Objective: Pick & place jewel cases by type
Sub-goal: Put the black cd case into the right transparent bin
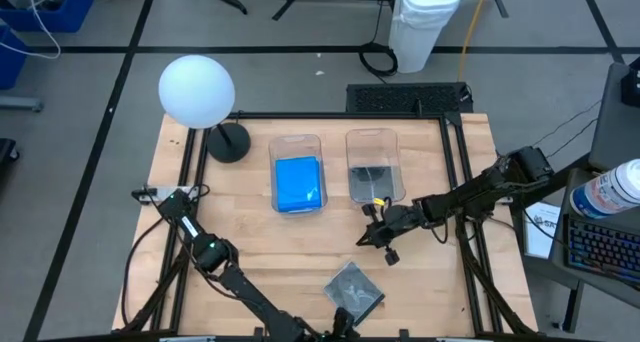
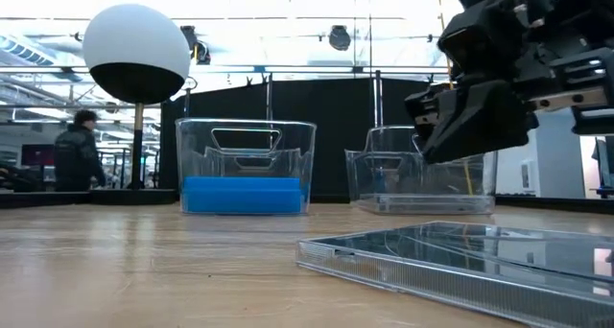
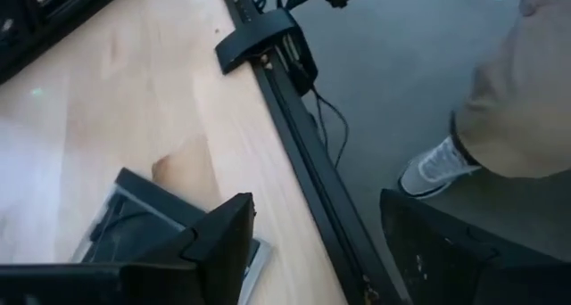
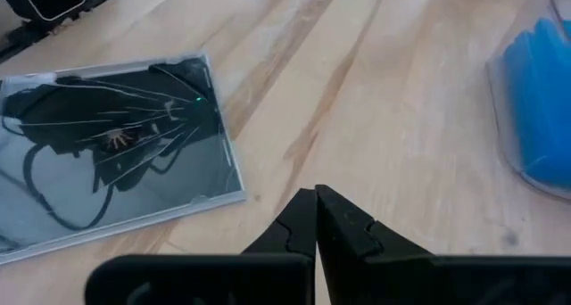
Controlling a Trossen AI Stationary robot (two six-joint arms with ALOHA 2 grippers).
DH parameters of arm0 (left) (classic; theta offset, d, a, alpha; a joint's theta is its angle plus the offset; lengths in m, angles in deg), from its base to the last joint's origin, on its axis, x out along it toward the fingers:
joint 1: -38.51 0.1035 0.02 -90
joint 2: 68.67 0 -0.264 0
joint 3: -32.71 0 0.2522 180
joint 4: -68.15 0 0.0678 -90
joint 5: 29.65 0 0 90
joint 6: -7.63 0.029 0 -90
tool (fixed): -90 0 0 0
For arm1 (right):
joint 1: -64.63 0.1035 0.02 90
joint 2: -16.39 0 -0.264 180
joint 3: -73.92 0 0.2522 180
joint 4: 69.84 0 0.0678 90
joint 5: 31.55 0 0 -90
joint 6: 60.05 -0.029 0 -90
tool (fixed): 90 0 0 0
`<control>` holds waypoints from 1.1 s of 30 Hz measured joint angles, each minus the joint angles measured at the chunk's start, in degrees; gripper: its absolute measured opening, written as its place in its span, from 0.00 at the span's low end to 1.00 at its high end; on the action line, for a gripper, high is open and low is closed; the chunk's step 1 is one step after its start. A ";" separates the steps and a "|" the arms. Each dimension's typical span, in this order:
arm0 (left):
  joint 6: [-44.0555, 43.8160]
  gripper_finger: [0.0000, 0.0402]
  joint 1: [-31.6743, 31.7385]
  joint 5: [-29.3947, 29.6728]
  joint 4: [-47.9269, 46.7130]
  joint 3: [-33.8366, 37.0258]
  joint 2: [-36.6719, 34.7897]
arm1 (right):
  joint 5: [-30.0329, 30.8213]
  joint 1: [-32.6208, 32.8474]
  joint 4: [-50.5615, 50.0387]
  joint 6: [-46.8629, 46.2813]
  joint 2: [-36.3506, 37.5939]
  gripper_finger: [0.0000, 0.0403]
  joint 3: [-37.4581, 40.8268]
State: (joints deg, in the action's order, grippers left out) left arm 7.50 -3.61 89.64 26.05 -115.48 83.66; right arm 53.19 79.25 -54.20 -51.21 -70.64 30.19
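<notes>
Pale wood planks make up the table, framed by dark rails, with a white globe lamp at its far left corner. Two clear tubs stand side by side toward the far edge: the left tub holds the blue jewel cases, the right tub holds a grey see-through case lying flat on its bottom. One more grey jewel case lies flat on the wood near the near edge, right of centre. The right pincer hangs above the table between this case and the right tub, fingers pressed together and empty. The left pincer sits at the near edge just beside the lone case, fingers spread. A person's shoe shows on the floor beyond.
</notes>
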 joint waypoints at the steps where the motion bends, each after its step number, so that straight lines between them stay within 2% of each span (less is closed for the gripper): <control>1: -0.01 0.61 -0.03 0.77 -0.10 0.01 0.02 | -0.84 -0.10 -0.35 -0.04 -0.47 0.00 -0.44; 8: 2.52 0.60 -0.46 3.03 -1.74 0.09 -1.46 | -2.25 3.14 -2.33 -5.29 -1.85 0.00 -1.70; 10: 3.02 0.58 -0.89 7.12 -4.57 0.09 -3.75 | -2.20 5.22 -3.41 -6.88 -1.45 0.00 -1.69; 13: 0.44 0.51 -1.03 14.18 -12.01 -0.03 -8.19 | -1.71 9.18 -3.60 -9.62 -1.32 0.00 -1.70; 15: -3.63 0.44 -0.78 18.44 -18.75 -0.04 -10.78 | 0.70 12.66 -3.57 -11.21 -1.30 0.00 -1.70; 17: -8.89 0.35 0.20 20.24 -26.40 -0.04 -12.36 | 4.44 16.81 -3.58 -12.11 -1.30 0.00 -1.70; 19: -14.23 0.25 2.20 19.51 -33.98 -0.02 -13.14 | 10.70 21.24 -4.49 -13.04 -1.34 0.00 -2.39; 21: -17.51 0.14 4.54 16.29 -37.95 -0.01 -13.10 | 18.56 26.34 -5.75 -13.61 -2.17 0.00 -5.05; 23: -17.19 0.04 6.89 10.49 -38.44 0.78 -12.44 | 24.76 30.70 -8.05 -13.51 -4.01 0.00 -9.04; 25: -15.64 0.02 8.75 5.78 -37.51 2.62 -12.04 | 28.76 33.93 -11.30 -13.63 -6.81 0.00 -13.50; 29: -15.27 0.04 11.40 2.32 -38.44 6.42 -12.12 | 31.02 36.12 -16.46 -16.34 -14.11 0.00 -21.83; 33: -14.53 0.01 13.10 -1.68 -40.16 9.35 -12.02 | 30.98 36.12 -19.43 -18.72 -21.45 0.00 -27.26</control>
State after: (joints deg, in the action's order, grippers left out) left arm -7.04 9.50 87.97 -14.12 -106.13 71.64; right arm 84.17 115.37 -73.64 -69.93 -92.09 2.93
